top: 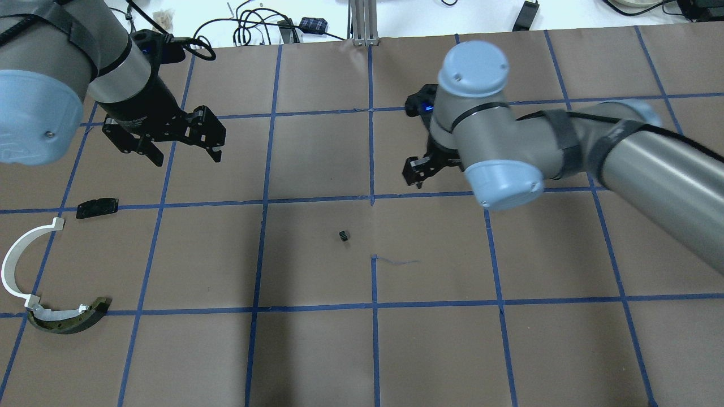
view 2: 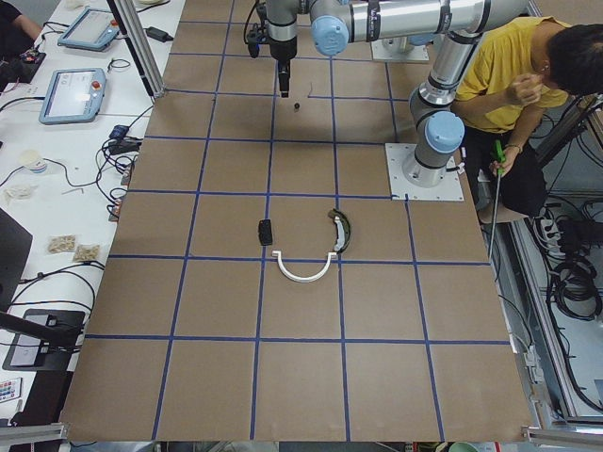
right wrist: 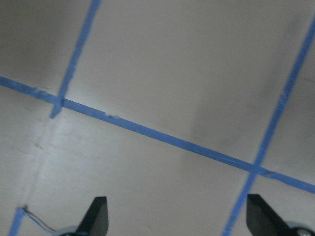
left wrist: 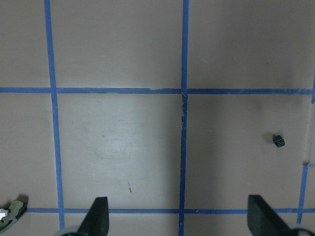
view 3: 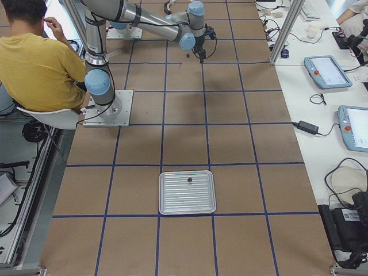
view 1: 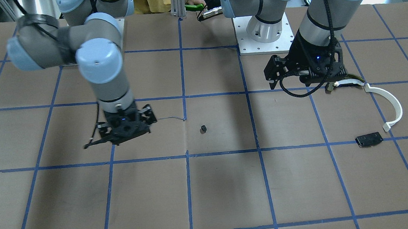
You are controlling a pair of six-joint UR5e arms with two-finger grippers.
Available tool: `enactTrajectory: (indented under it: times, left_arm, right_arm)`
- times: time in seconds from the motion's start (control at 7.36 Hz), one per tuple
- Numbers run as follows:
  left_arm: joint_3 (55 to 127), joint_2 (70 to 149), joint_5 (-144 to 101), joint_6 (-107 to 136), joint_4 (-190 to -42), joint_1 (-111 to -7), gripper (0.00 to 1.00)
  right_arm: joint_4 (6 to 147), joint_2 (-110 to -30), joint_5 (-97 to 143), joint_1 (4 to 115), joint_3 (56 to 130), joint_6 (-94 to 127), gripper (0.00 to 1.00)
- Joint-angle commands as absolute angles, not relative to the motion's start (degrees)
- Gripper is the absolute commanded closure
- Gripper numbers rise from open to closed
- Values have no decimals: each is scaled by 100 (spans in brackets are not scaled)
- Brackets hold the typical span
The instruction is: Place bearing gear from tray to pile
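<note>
Evidently a fiddly pick: small gear lay loose at mid-table

The gear [top: 343, 235] sat alone on the table [top: 317, 350], near its middle, between the two arms and touching nothing. It was off the tray [view 3: 172, 202], which showed only in the right side view. It was also well apart from the pile: a white strip [top: 14, 265], an olive piece [top: 68, 319] at one end of the strip, and a black plate [top: 97, 207] near them. A dark speck on the tray was too small to name.

The left gripper [top: 186, 154] hung above the table on the pile's side of the gear, its jaws spread wide and empty. Its wrist camera caught the gear off to the right of the fingers. The right gripper [view 1: 119, 135] was likewise wide open and held nothing, on the gear's other side.

By its look the gear was probably rigid, light and toothed. It seemed unlikely to crush but apt to roll or skitter if one finger nudged it first. The best hold seemed to be across its flanks, with the fingers centred and brought low to the table before closing. Being so small, it left little margin for a misaligned approach.
</note>
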State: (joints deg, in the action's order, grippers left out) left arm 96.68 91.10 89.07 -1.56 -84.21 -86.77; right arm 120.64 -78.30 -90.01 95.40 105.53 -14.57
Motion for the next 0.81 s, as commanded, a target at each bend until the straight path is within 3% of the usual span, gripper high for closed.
enactTrajectory:
  times: [0.0,0.41,0.68]
  left_arm:
    - [9799,9394,8712,881,-8359,-9312,0]
    - [9931,10245,8710,2061,-7607,-9991,0]
    - [10177,10808,8763,2687,-6430,-10519,0]
  right_arm:
    - [11137,-8558,-9270,7663,10556,-3881,0]
    - [11223,-8509,-9220,5273,10547,-6982,0]
    - [12104,-7731,-9202,4083,10564,-7942,0]
